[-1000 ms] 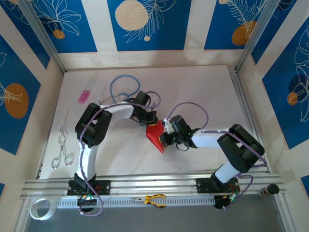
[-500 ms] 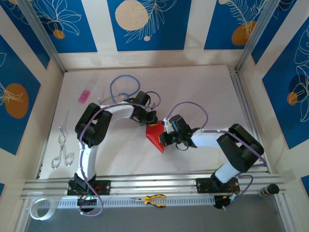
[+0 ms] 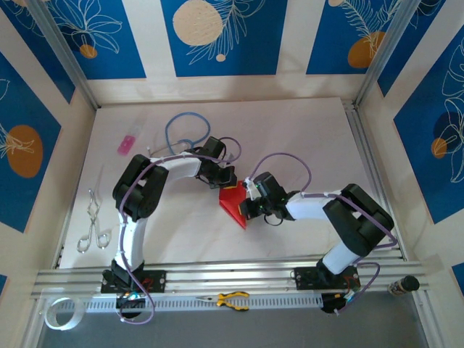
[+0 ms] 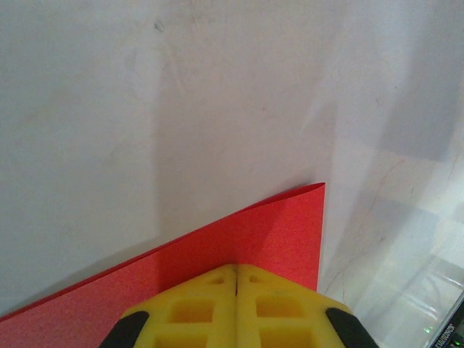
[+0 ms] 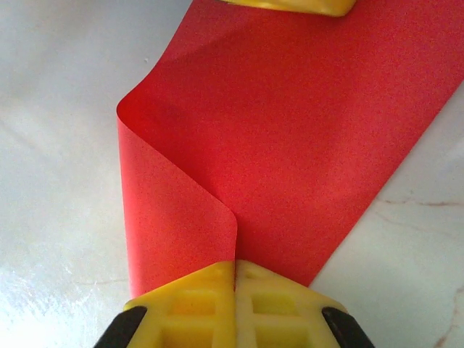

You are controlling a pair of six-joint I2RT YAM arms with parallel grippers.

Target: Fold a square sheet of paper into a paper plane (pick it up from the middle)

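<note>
Against the overhead views from the preceding second, almost nothing is found to have changed: the right arm's elbow has drifted very slightly to the left, while the sheet of paper [image 3: 233, 200] has kept the same outline and the same place near the middle of the bench [image 3: 312, 138]. From this it is judged that a crease is being held or pressed rather than a new fold begun, and that the plane is far from finished, no slim dart with a sharp nose being formed yet. The sheet lies between the two arms, partly folded into a rough triangle with its point toward the near edge. The right end effector [image 3: 251, 206] is seen at the sheet's right-hand border; in its wrist view the right end effector [image 5: 235, 265] is fully closed, and a turned-over flap of the sheet [image 5: 290, 145] runs straight into the seam between the fingers, so it is judged to be nipped there. The left end effector [image 3: 225, 178] is placed at the sheet's far edge; in its wrist view the left end effector [image 4: 236, 270] is likewise closed, with the sheet [image 4: 268, 232] passing beneath its tips near one corner. Whether paper is actually caught between those fingers cannot be told.
</note>
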